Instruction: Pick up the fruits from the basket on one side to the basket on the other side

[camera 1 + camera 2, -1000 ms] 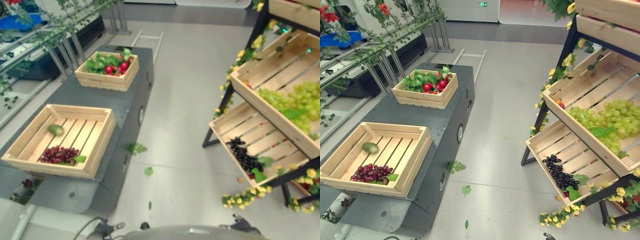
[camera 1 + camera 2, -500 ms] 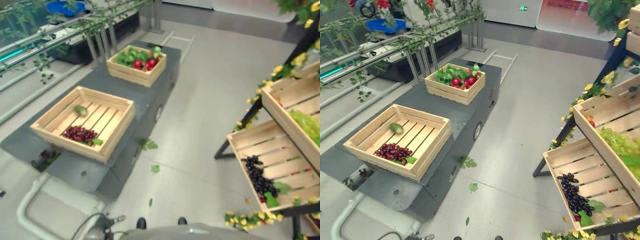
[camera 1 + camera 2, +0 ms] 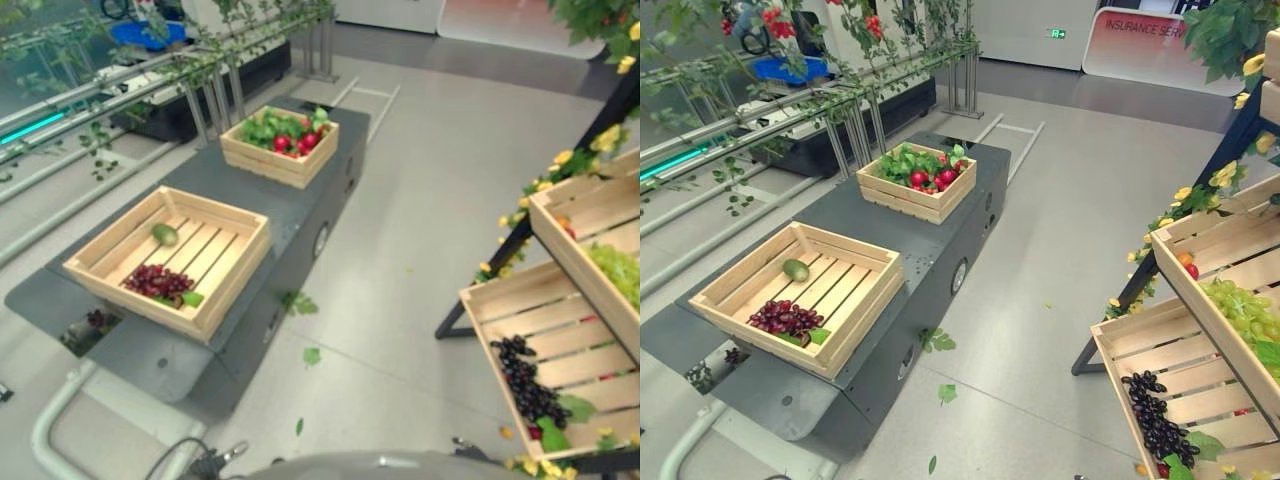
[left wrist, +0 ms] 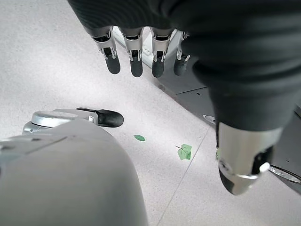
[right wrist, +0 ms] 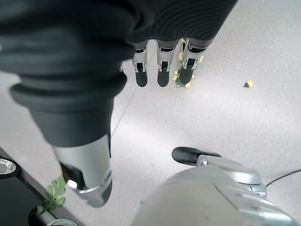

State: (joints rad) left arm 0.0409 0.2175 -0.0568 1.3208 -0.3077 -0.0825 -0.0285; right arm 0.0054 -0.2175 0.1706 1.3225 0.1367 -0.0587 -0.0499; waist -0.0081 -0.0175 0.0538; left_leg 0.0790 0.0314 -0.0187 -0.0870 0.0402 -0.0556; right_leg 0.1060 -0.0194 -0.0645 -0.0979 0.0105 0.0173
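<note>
Fruit is lying in crates on both sides. The dark purple grape bunch [image 3: 1148, 425] is sitting low in the slanted wooden slat crate [image 3: 1140, 360] on the flower-trimmed rack, resting near its lower lip. The green grape bunch [image 3: 1240, 310] is resting in the upper slanted crate [image 3: 1200, 300] above it. Opposite, the red grape bunch [image 3: 786, 320] and a small green oval fruit [image 3: 795, 270] are lying flat in the shallow pale wooden crate [image 3: 855, 300] on the dark grey low platform [image 3: 940, 240]; a second wooden crate of red fruit and green leaves [image 3: 917, 180] is standing further along it.

All fruit is well apart from both sets of fingers. The left hand [image 4: 141, 56] is hanging with fingers straight and relaxed, empty, pointing at the grey floor [image 3: 1040, 300] beside the platform's edge. The right hand [image 5: 160, 61] is hanging likewise, fingers straight, holding nothing, tips over fallen yellow flowers [image 5: 186, 84].

The wide floor aisle between platform and rack is giving open room; the crate walls and rack frame look like the edges to clear.
</note>
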